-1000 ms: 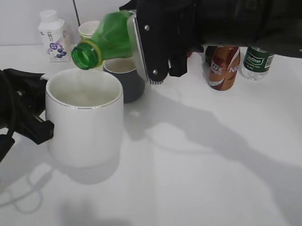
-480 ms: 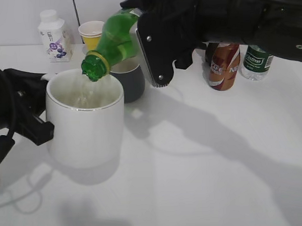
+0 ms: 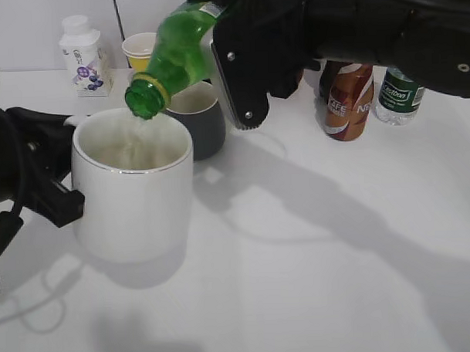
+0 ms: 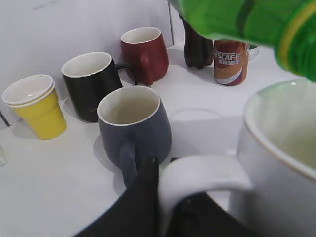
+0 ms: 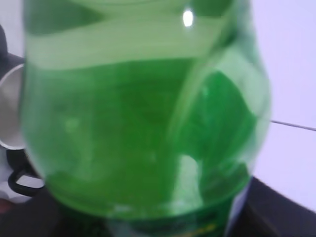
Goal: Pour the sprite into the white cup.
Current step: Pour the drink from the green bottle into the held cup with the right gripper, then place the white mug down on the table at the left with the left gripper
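Green translucent sprite (image 3: 176, 50) tilts over smooth rounded ceramic white cup (image 3: 133, 187).

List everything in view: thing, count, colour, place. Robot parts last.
sprite bottle: 1, green, tilted neck-down over the white cup, held by the right tool
white cup: 1, white, front left, handle held by the left tool
grey mug: 1, dark grey, just behind the white cup
black mug: 1, black, behind the grey mug
red mug: 1, dark red, back row
paper cups: stacked, yellow with white rim, back left
small bottle: 1, white with purple print, back left
Nescafe can: 1, red-brown, back right
water bottle: 1, clear with green label, far back right
table: 1, white
left tool: 1, black, at the cup handle
right tool: 1, black, around the bottle
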Robot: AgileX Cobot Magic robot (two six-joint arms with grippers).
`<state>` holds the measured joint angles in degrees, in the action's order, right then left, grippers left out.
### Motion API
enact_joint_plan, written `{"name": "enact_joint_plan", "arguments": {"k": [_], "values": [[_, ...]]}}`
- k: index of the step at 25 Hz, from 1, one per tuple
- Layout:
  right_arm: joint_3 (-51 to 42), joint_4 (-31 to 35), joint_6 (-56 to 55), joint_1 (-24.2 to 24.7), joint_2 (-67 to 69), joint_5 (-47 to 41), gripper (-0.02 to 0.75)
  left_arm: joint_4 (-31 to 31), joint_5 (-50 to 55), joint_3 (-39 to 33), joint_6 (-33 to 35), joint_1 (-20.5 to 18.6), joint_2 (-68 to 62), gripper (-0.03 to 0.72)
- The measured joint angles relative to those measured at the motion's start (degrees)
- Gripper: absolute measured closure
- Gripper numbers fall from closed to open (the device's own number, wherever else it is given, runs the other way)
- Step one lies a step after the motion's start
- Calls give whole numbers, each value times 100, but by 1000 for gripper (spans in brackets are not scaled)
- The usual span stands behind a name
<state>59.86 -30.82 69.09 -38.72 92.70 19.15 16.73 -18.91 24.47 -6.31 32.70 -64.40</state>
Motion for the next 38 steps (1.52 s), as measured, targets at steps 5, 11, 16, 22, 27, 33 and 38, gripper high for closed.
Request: {"name": "enact_joint_plan", "arguments": {"k": [5,11,16,22,27,33,38], "values": [[0,354,227,0,0,150,332,5,5,0,0,0,0,651],[0,410,233,0,0,155,332,5,18,0,0,0,0,651],[0,553,228,0,0,113,332,18,25,0,0,0,0,651],[0,789,-981,0,0,-465,332,-9,-65,0,0,0,0,651],[-174,803,-2810,0,-73,-601,332,-110,-305,0,0,-74,0,651],[-617,803,-5815,0,-475,-466,332,-159,-896,0,0,-730,-300,652],[-880,814,-7523,0,-630,-243,332,-257,-2131,0,88,-1380,-1146,652]]}}
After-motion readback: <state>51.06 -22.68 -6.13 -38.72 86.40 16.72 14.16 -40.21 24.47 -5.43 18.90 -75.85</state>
